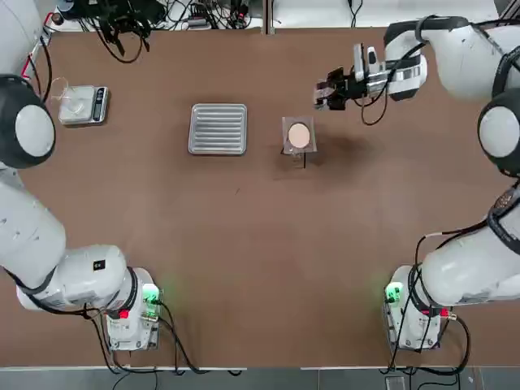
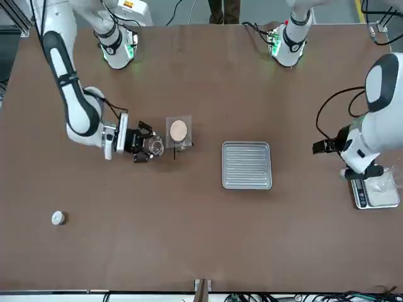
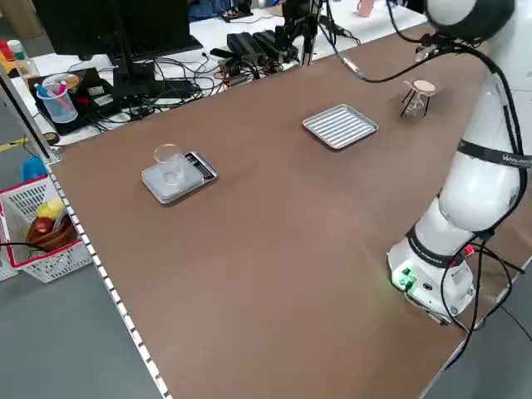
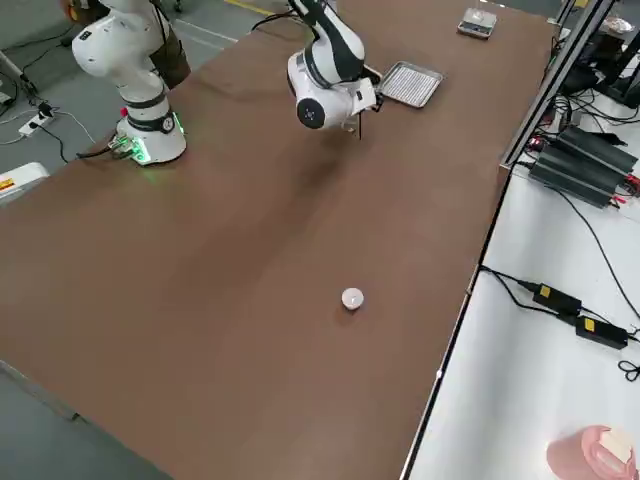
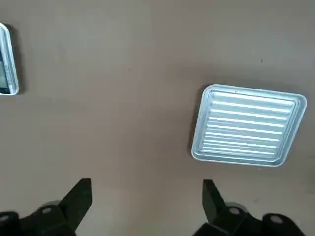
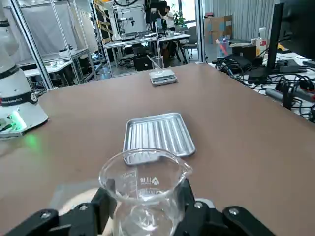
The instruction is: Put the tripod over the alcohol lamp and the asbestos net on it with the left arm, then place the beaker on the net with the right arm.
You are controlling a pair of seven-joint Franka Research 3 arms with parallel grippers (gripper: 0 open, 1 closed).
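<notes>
The tripod [image 3: 413, 105] stands near the table's middle, and the asbestos net [image 1: 298, 135] lies flat on its ring with the tan disc up. The alcohol lamp [image 2: 182, 145] sits under the net, showing only as a bit of glass between the legs. My right gripper [image 2: 146, 147] is shut on the clear beaker [image 6: 142, 182], holding it upright in the air just beside the net, on the robot's right of it. My left gripper [image 5: 146, 196] is open and holds nothing, off at the table's far left near the scale.
A ribbed silver tray [image 1: 218, 127] lies left of the tripod. A small scale [image 1: 84, 105] carrying a clear cup stands at the far left. A small white cap [image 2: 58, 218] lies alone far off on the robot's right. Cables run along the back edge.
</notes>
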